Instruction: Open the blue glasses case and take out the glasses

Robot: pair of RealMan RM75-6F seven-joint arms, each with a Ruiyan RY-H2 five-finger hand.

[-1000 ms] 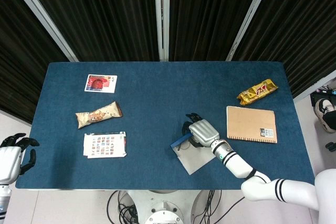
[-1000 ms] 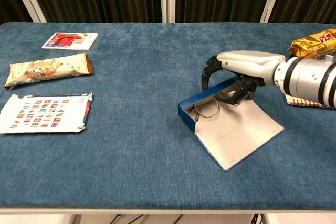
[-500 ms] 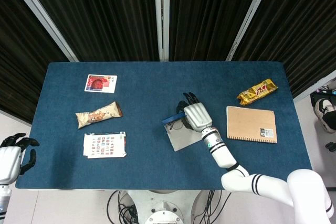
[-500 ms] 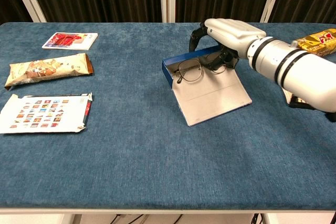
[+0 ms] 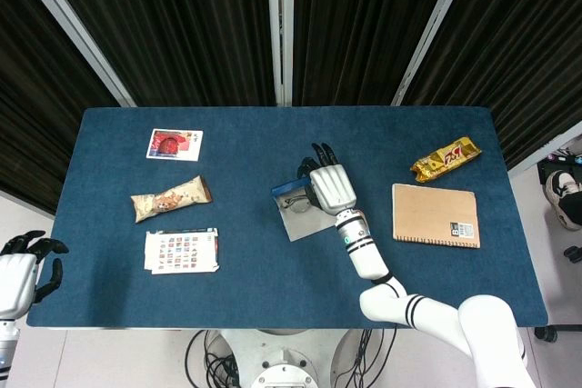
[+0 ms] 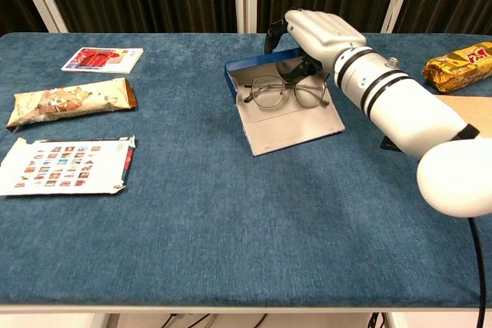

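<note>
Case (image 6: 288,117) and right robot hand (image 6: 319,32) have shifted toward the table's (image 6: 231,228) far side and leftward since a second ago; the case has also turned. Case lies open, flap toward the robot, glasses (image 6: 283,91) resting inside just below the hand. Right hand's fingers (image 5: 320,154) curl over the case's far blue wall; cannot tell whether they pinch it. Left robot hand (image 5: 23,265) hangs off the table's left edge, fingers spread, holding nothing.
</note>
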